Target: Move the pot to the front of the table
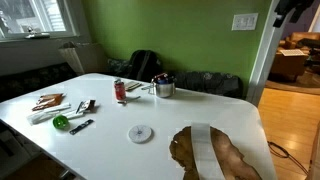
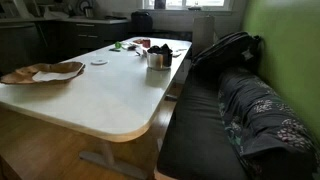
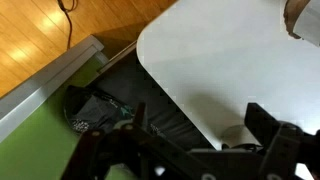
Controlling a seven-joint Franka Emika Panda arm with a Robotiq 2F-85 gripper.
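Observation:
The pot (image 1: 163,87) is small, shiny and silver, with dark and red bits at its top. It stands near the far edge of the white table (image 1: 110,125), beside the bench. It shows in both exterior views (image 2: 158,58). My gripper (image 3: 200,132) is open and empty, with its dark fingers spread. It hangs high over a rounded table corner (image 3: 200,60), far from the pot. The pot is partly in the wrist view. The brown patch with a white strip (image 1: 215,155) lies at the near end of the table.
A red can (image 1: 120,90) stands next to the pot. A flat white disc (image 1: 140,132) lies mid-table. Small tools and a green item (image 1: 62,122) lie at one end. A dark bench with bags (image 2: 240,100) runs along the green wall. Wood floor (image 3: 40,40) lies below.

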